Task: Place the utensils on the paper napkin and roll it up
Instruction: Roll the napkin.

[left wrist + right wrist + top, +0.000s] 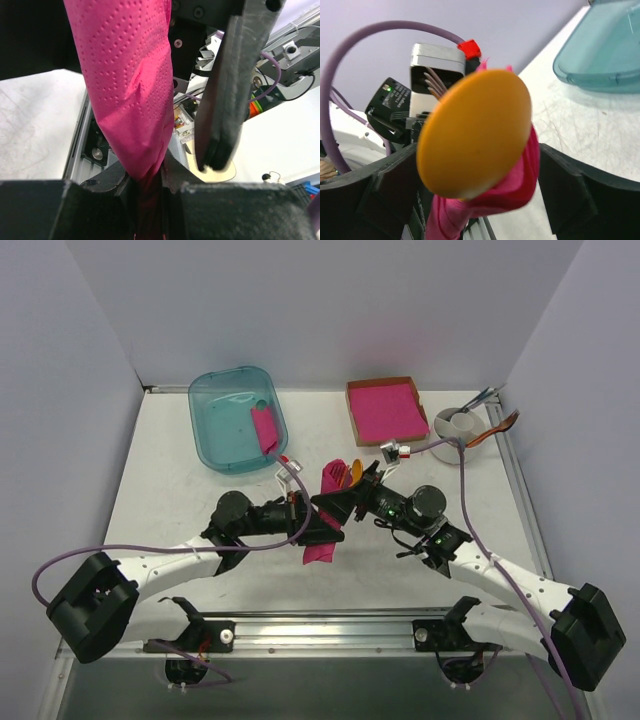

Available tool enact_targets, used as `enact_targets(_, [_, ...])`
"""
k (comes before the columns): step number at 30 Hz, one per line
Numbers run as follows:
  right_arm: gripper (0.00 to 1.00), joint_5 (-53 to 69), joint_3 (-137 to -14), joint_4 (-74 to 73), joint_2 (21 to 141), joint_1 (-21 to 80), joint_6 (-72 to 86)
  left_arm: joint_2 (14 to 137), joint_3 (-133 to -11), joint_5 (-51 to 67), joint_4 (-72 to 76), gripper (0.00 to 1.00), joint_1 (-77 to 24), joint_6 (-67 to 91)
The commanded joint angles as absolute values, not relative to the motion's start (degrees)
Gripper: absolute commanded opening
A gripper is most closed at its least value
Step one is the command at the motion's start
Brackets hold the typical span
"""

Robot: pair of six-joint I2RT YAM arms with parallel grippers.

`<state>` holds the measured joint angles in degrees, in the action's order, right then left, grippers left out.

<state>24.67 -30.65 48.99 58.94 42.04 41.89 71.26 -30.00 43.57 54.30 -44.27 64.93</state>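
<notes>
The left jaws stand narrow, closed on the rolled napkin (130,85), which runs between them and wedges into the gap at their base. The right jaws stand wide, one on each side of the roll's upper end, with gaps to the paper and no grip. The round bowl of the spoon (475,135) sticks out of that end, and its handle is hidden in the paper. The fork's tines show beside the bowl in the top view, so it is inside the roll too. The roll lies tilted over the middle of the table (180,500), between the two wrists. Whether its lower end touches the table cannot be told.

Behind and to the left, a teal bin (215,455) holds a second pink roll (265,428) near its right wall. Right of it, a cardboard box (352,412) holds a stack of pink sheets (388,408). At the far right, a pale cup (452,426) holds cutlery with teal and orange handles, their heads too small to make out.

Only the top view shows all three containers. The right wrist view catches just a corner of the bin, with the spoon's bowl close and blurred. The left wrist view shows the embossed paper and one finger (222,110) just beside it. The other finger is lost in the dark.
</notes>
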Motion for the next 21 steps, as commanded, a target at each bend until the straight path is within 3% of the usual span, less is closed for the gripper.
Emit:
enact_targets(1, [0.79,27.42,-32.87,59.41,59.15,42.54,42.98,69.7,-30.15,44.56,60.2,0.02,-44.65,66.61])
enact_targets(4, [0.63,28.04,-33.31,60.2,59.5,42.71,42.98,70.48,-29.97,44.82,62.48,0.02,-44.74,68.11])
enact_targets(14, [0.62,28.3,-33.84,59.24,58.71,42.89,42.36,74.62,-29.62,46.41,72.94,0.02,-44.74,74.0])
enact_targets(20, [0.57,28.65,-33.58,59.15,58.62,42.8,42.1,74.62,-29.79,46.85,73.21,0.02,-44.83,74.62])
enact_targets(21, [0.52,28.83,-33.66,59.15,58.62,42.89,42.1,74.36,-29.88,47.11,73.13,0.02,-44.82,74.71])
